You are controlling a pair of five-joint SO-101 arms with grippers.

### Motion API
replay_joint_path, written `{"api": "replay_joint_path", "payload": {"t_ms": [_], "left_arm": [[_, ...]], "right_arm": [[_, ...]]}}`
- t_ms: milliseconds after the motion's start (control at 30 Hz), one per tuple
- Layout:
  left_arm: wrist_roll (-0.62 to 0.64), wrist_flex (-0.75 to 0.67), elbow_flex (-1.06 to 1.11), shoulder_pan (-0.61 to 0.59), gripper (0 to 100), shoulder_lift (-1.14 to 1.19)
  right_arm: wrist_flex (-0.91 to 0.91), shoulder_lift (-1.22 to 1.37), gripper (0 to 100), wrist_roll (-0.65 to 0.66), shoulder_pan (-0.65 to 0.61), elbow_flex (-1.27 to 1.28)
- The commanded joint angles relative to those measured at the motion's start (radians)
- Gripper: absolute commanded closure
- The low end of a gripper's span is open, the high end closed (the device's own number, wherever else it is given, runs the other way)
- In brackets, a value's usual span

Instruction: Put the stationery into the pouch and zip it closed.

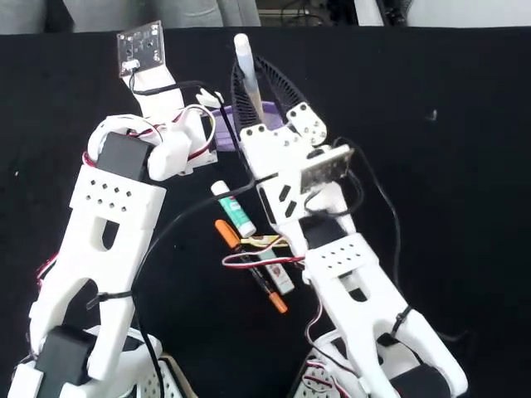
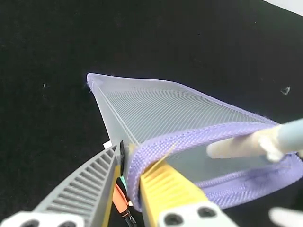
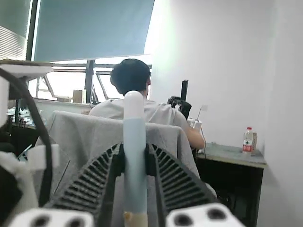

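The left arm's fingers (image 2: 85, 189) are clamping the purple rim of the pouch (image 2: 156, 109), while the right arm's fingers (image 3: 175, 175) are gripping a pale pen (image 3: 134, 123), its tip at the opening.

Pouch (image 1: 222, 112): mostly hidden behind both arms, 12 o'clock of glue stick (image 1: 233, 209). Orange pen (image 2: 117, 197): cut by frame edge, largely behind left gripper (image 2: 132, 158). Blue pen (image 3: 134, 156): lower end out of frame.

The high camera looks down on the table (image 1: 465, 99); close wrist cameras (left downward, right level) share the pen (image 2: 255, 144) (image 3: 134, 156).
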Motion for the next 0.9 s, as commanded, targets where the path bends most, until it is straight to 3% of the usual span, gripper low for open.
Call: {"api": "replay_joint_path", "payload": {"t_ms": [0,867], "left_arm": [[-0.012,-0.02,-0.013,0.005,97,-0.029],[-0.008,-0.018,-0.012,-0.033,97,-0.029]], "right_arm": [[0.063,-0.031,98.8,-0.043,0.037,-0.048],[0.063,0.048,98.6,-0.038,0.074,-0.064]]}}
